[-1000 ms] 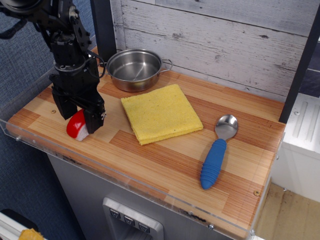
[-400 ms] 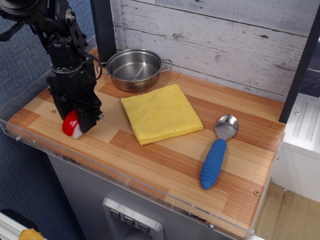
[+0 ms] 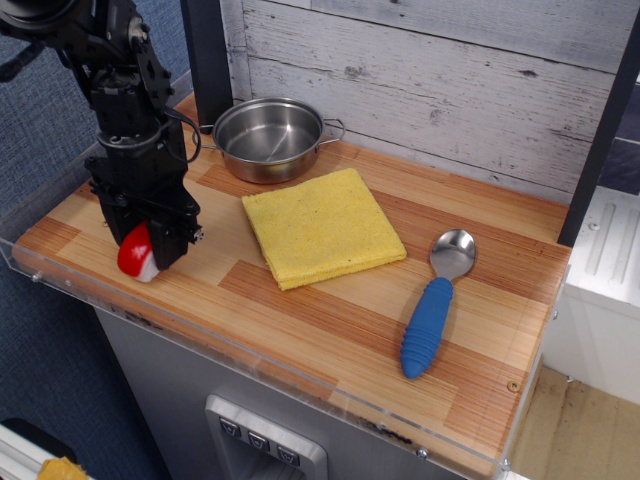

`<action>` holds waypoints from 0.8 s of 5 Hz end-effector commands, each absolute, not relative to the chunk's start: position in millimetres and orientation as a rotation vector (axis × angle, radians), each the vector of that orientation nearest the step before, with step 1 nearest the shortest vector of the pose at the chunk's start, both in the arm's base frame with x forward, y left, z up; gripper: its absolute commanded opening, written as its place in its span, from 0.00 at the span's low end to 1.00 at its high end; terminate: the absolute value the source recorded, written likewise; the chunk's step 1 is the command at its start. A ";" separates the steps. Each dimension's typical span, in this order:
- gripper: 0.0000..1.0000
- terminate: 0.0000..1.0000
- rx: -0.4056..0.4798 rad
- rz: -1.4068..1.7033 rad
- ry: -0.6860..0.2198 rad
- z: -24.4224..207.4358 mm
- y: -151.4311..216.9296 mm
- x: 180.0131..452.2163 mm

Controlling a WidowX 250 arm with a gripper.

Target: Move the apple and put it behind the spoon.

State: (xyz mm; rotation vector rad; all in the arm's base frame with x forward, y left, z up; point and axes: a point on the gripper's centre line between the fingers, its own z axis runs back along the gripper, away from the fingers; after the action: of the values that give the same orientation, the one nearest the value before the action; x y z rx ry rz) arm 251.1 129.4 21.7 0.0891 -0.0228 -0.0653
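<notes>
**At the near-left corner, the apple sits pinched in the gripper**

Over the left end of the wooden counter (image 3: pixel 330 300), the black gripper (image 3: pixel 143 255) points downward with its jaws pressed against the apple (image 3: pixel 136 254), a small red wedge with a white band at its lower edge. Whether the apple touches the wood or hangs just above it cannot be told from this view. Cables run along the dark arm above it.

Right of the gripper, near the middle of the counter, lies a square yellow sponge cloth (image 3: pixel 322 225). Just behind it, to the left, against the whitewashed plank wall (image 3: pixel 450 70), stands a round steel pot (image 3: pixel 268 137) with two small handles. Well to the right lies the spoon (image 3: pixel 436 303), its shiny bowl toward the far side and its ribbed blue handle toward the near edge. The spoon and the apple are well apart, with the cloth between them.

No brand, label or readable writing shows on any object.
</notes>
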 end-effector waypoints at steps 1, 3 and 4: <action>0.00 0.00 0.120 0.034 -0.081 74.4 131.2 252.8; 0.00 0.00 0.097 0.111 -0.111 113.9 111.2 258.9; 0.00 0.00 0.080 0.163 -0.104 117.4 89.6 273.4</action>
State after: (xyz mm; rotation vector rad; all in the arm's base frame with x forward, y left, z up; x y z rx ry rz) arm 269.2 84.6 108.2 0.0686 -0.0750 0.1661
